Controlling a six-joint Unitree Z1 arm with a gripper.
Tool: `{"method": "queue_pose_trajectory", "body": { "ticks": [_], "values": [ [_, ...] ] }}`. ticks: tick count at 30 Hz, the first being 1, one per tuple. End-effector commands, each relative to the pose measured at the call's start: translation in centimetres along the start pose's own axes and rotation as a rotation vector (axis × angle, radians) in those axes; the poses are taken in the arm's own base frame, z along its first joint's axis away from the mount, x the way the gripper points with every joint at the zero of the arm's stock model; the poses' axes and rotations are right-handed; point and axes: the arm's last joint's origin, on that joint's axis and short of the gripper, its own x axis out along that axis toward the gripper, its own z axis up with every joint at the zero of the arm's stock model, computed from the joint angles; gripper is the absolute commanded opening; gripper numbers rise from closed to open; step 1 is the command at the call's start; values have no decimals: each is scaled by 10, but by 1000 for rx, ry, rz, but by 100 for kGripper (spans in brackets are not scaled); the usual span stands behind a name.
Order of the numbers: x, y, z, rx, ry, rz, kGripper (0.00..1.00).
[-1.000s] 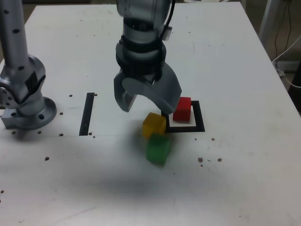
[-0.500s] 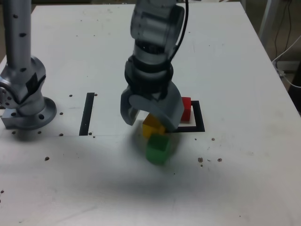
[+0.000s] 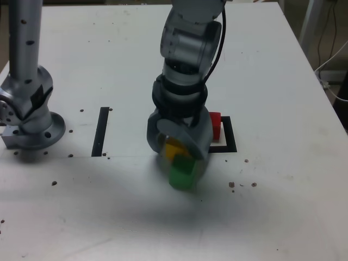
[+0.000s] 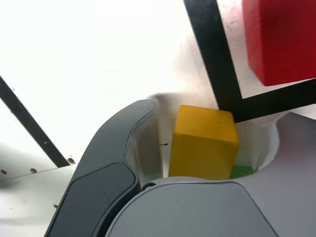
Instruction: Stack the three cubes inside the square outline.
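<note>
Lowered claw now straddles yellow cube, jaws open; wrist view shows gaps

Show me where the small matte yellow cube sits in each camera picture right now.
Exterior view: the small matte yellow cube is low centre, between the claw's fingers, just above the green cube.
Wrist view: it fills the lower middle, between the fingers.
Shared landmark: the black tape square outline holding the red cube.
</note>
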Motion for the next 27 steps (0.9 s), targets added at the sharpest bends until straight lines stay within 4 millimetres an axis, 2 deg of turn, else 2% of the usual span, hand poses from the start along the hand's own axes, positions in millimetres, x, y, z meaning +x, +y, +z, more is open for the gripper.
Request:
{"method": "queue_pose_trajectory", "body": {
  "ticks": [1,3,20,27],
  "values": [
    [1,0,1,1,-1,4,31],
    [1,0,0,2,-1,4,28],
    [0,-1,-4,3,0,-1,28],
    [-15,2,-21,-27,15,15,28]
  ]
}}
